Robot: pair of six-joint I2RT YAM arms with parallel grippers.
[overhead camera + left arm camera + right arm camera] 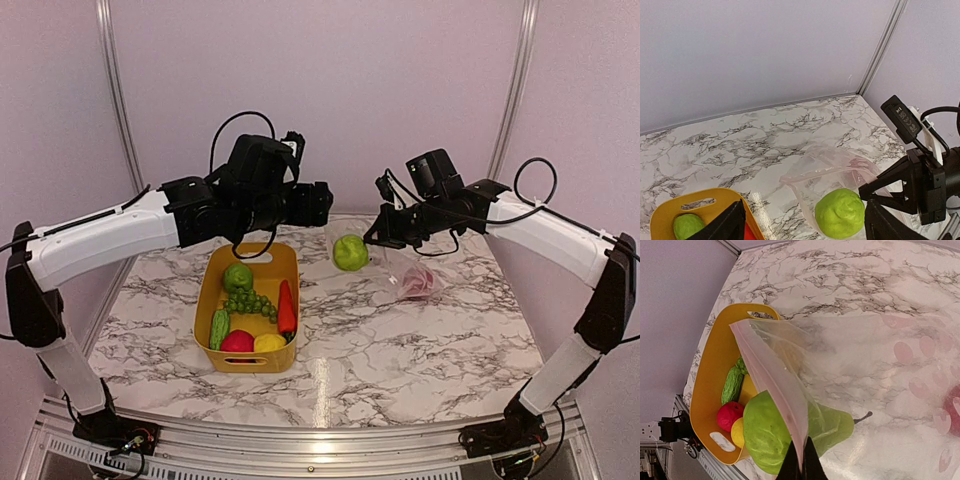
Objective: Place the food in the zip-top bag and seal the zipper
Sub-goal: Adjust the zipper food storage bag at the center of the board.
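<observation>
The right claw (pixel 801 467) is clamped on the bag (pixel 865 355), pinching its zipper (pixel 774 382) and holding that edge up off the table (pixel 400 350). The left claw (pixel 325 203) hangs above the mouth with its fingers wide apart and nothing between them. A green fruit (pixel 350 252) sits at the mouth, partly behind the film; I cannot tell how far in it is. A red piece (pixel 420 282) lies deeper inside. The rest of the food is in the yellow tub (pixel 203 310), just left of the bag.

Risks, as I judge them:
- The green fruit is roundish but lumpy. If the lifted edge sags or shifts, it may roll back out onto the table.
- The film is thin, and only one lip is held. The mouth may fold shut, so the next piece would hit plastic rather than go in.
- A slip of the pinch would drop the whole opening flat.
- Anything left across the zipper line would stop the seal.

The bag is clear, crinkly and limp, with faint pink spots. Its zipper is a pale, straight, stiffer strip. The food is glossy hard plastic, mostly rounded, with a ridged cucumber (pixel 219 328) and knobbly grapes (pixel 250 303). The tub is rigid with cut-out handles, and the table is slick marble-patterned laminate.
</observation>
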